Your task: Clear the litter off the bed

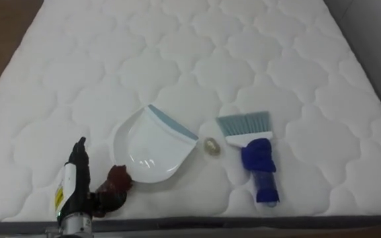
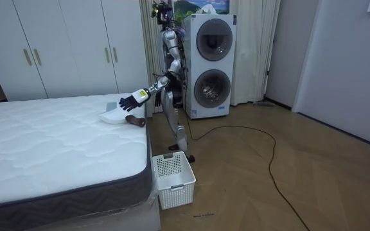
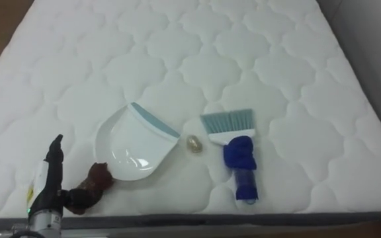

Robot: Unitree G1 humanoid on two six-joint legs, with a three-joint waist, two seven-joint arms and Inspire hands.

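Note:
A white dustpan with a teal lip lies on the white mattress near its front edge. Its dark red handle points toward me. Right of the pan sits a small pale crumpled scrap. Right of that lies a blue hand brush with teal bristles pointing away. My left hand hovers just left of the dustpan handle, seen edge-on, with straight fingers and nothing in it. In the room view that left hand reaches out over the bed with its fingers spread.
I stand at the bed's side, by its corner. A white slatted basket sits on the floor beside the bed. Stacked washing machines stand behind me, and white wardrobes line the wall.

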